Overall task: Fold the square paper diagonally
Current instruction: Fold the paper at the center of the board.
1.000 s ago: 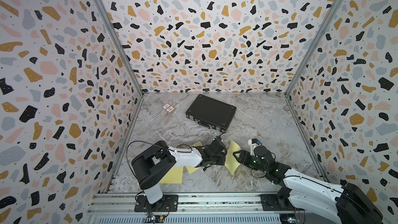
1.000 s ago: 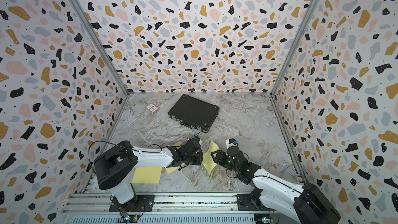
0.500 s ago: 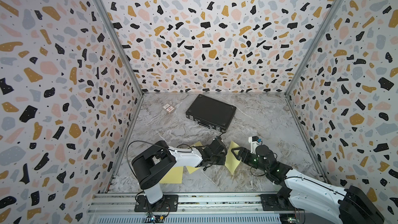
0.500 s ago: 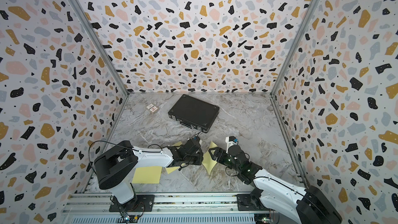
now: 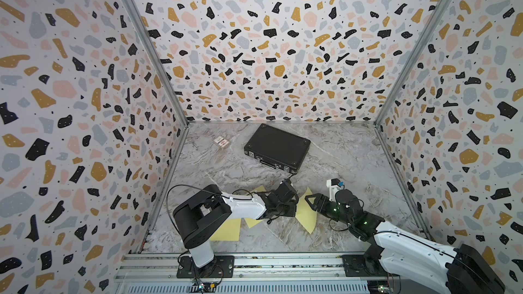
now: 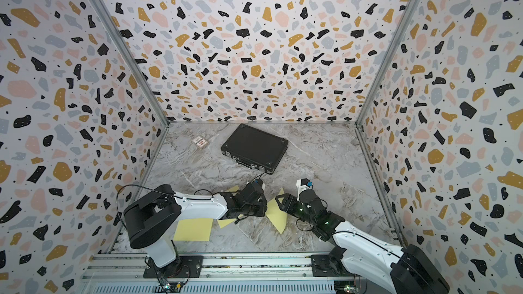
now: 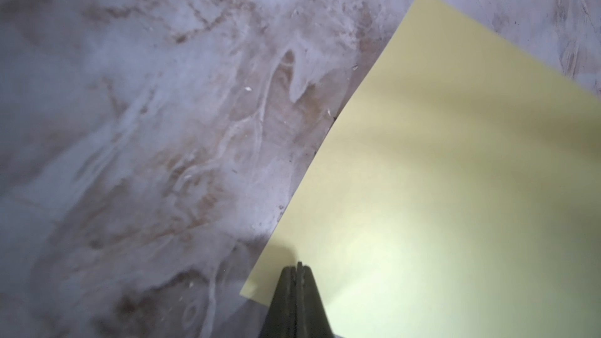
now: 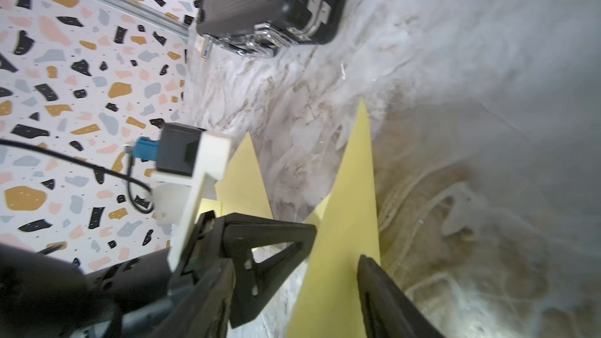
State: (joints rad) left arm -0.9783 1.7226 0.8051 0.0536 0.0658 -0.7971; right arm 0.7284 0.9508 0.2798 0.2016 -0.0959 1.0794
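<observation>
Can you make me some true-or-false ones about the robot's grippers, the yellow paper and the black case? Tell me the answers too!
1. The left gripper is pinching the yellow paper. True.
2. The right gripper is squeezed shut. False: it is open, and the paper stands between its jaws.
3. The black case is lying open. False: its lid is closed.
4. Another yellow sheet lies flat on the table. True.
</observation>
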